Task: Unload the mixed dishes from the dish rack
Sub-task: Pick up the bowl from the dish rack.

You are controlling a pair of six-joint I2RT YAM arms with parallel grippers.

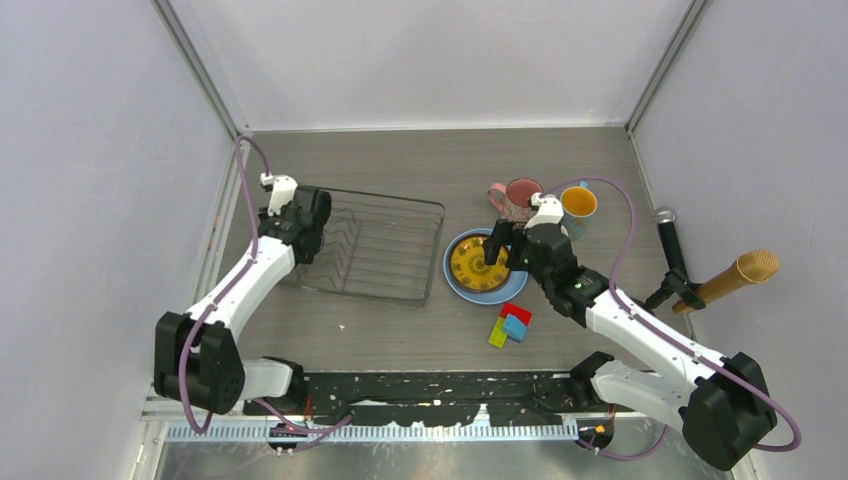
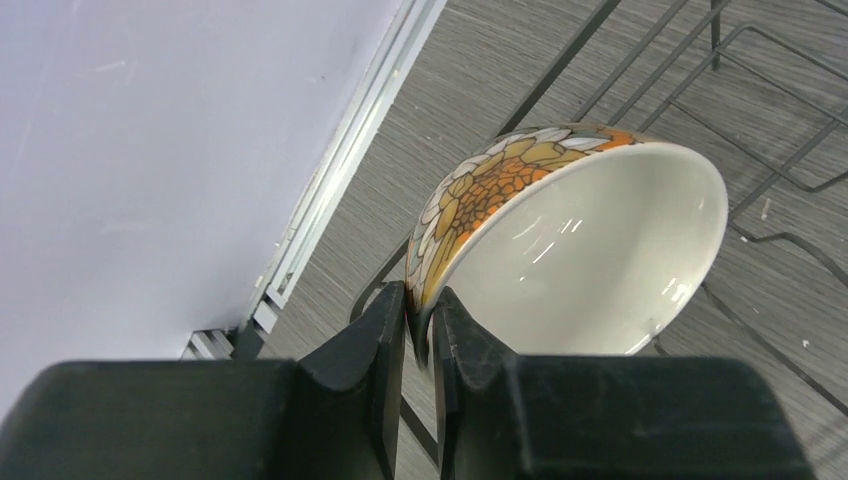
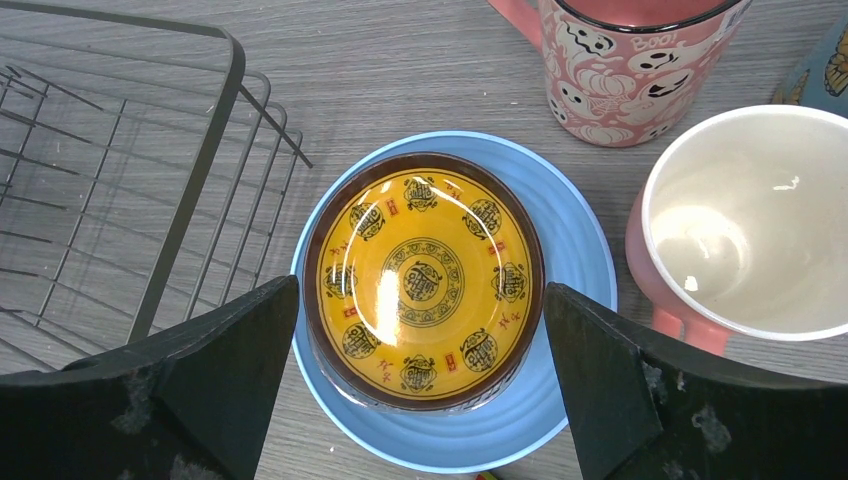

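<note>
Cream bowl [image 2: 600, 250] pinched by its rim over the dish rack [image 1: 385, 250].
The left gripper [image 2: 420, 312] is clamped on the thin rim, with the bowl tilted above the rack's end near the desk's left edge; a slip onto the wires is risked. That pinch is shown only by the left wrist view; overhead it is hidden. The right gripper [image 3: 420, 320] is spread wide over the yellow plate [image 3: 425, 250].

The left pincer [image 2: 420, 312] clamps the cream bowl [image 2: 600, 250] by its rim.
</note>
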